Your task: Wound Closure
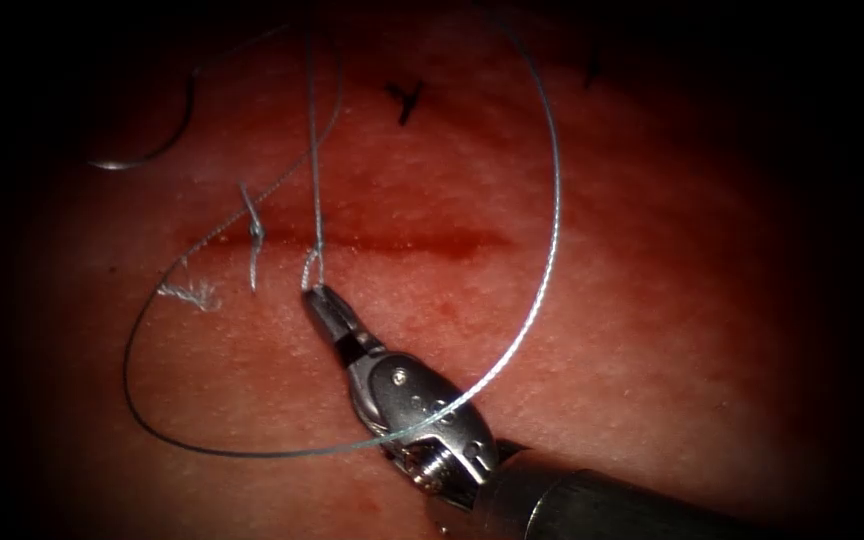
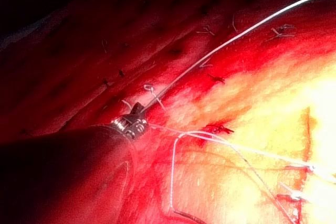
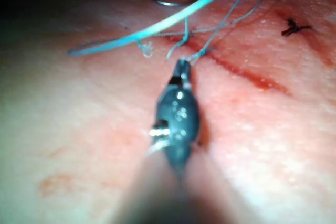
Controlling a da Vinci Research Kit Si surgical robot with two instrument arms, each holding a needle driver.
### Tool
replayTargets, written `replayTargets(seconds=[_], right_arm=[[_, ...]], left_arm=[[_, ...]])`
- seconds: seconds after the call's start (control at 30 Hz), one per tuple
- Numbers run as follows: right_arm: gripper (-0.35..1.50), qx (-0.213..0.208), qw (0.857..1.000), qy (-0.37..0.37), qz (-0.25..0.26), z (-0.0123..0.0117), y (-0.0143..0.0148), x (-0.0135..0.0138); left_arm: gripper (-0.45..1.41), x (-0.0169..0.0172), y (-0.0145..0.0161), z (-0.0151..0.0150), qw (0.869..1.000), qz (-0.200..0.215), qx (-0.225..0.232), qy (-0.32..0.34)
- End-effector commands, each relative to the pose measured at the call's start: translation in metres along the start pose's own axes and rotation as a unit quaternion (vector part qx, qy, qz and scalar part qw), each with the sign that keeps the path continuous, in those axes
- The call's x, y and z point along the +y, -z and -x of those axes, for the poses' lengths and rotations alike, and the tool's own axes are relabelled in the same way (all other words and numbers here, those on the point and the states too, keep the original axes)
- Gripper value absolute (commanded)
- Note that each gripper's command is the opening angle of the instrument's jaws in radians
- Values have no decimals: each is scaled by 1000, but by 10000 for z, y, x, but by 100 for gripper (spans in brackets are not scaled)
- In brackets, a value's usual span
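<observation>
A: Item, open room?
B: Bare tissue (image 1: 652, 330) lies right of the right tool (image 1: 316, 296) and below the cut (image 1: 392, 240); a wide thread (image 1: 552, 200) loop rings the tool and crosses its wrist.

A: Item, right tool?
B: Jaws closed on the thread just below the cut, near its left part, beside a stitch (image 1: 252, 230) and a frayed end (image 1: 192, 294).

A: Item, needle (image 1: 157, 145)?
B: Lying free on the tissue, far upper left, well apart from the jaws, not in the tissue.

A: Item, left wrist view?
B: A tool (image 2: 137, 113) gripping the taut thread; more stitches (image 2: 218, 128).
</observation>
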Motion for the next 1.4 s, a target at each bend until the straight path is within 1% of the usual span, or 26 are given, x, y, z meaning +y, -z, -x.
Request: replayTargets(seconds=[0.03, 0.3, 0.4, 0.43, 0.47, 0.5, 0.53, 0.57, 0.6, 0.63, 0.7, 0.73, 0.77, 0.8, 0.83, 0.9, 0.93, 1.03, 1.07, 1.17, 1.2, 1.23, 1.3, 1.4], right_arm=[[-35, -1, 1000, 3, -3, 2, -6, -4], [-35, -10, 1000, 6, -12, 8, -5, -7], [-35, -11, 1000, 5, -12, 4, -8, -6], [-35, 7, 1000, 1, 2, -3, -13, -3], [-35, 7, 1000, 1, 2, -3, -13, -3], [-35, 24, 1000, -3, 4, -12, -16, 0], [24, 29, 1000, -6, 5, -21, -17, 3], [39, 28, 1000, -8, 5, -24, -17, 3], [86, 27, 1000, -10, 5, -30, -17, 4], [104, 26, 1000, -11, 4, -32, -16, 3], [133, 25, 1000, -10, 5, -37, -14, 3], [135, 23, 1000, -16, 2, -39, -13, 3], [141, 22, 999, -27, -2, -45, -13, 6], [143, 22, 999, -37, -7, -47, -13, 8], [143, 19, 999, -42, -15, -53, -12, 13], [138, 16, 999, -44, -25, -59, -11, 19], [123, 4, 999, -13, -40, -68, -9, 27], [103, -6, 998, 26, -63, -82, -7, 40], [99, -10, 995, 61, -82, -92, -8, 49], [101, -38, 991, 82, -103, -106, -15, 63], [103, -60, 988, 83, -113, -112, -23, 71], [111, -82, 986, 83, -122, -113, -34, 78], [115, -91, 984, 84, -128, -113, -45, 84], [113, -88, 984, 83, -131, -113, -63, 92]], left_arm=[[-45, -6, -10, -1, 1000, -4, 0, -7], [-45, -9, -11, 2, 1000, -9, -5, -19], [-45, -10, -11, 3, 1000, -11, -2, -18], [-45, -3, -8, -1, 1000, -9, 12, -18], [-45, -3, -8, -1, 1000, -9, 12, -18], [-45, 4, -3, -7, 1000, -6, 23, -11], [-45, 9, 2, -13, 1000, -3, 31, -1], [-45, 11, 4, -17, 999, -1, 38, 4], [-45, 12, 10, -24, 999, 5, 53, 11], [-45, 12, 12, -27, 998, 8, 61, 19], [-45, 12, 22, -40, 995, 12, 84, 49], [-45, 13, 27, -45, 994, 15, 96, 58], [-45, 17, 35, -54, 990, 20, 112, 80], [-45, 19, 41, -60, 987, 23, 125, 97], [-45, 21, 52, -71, 981, 27, 150, 123], [-45, 21, 62, -80, 975, 33, 166, 145], [-45, 18, 72, -88, 969, 35, 184, 163], [-45, 9, 91, -100, 953, 32, 220, 203], [-45, 1, 105, -109, 940, 36, 248, 229], [-45, -7, 124, -122, 924, 45, 277, 261], [-45, -10, 134, -130, 917, 50, 289, 271], [-45, -12, 145, -142, 911, 57, 297, 278], [-45, -14, 155, -154, 907, 62, 304, 286], [-45, -18, 168, -171, 900, 69, 313, 294]])
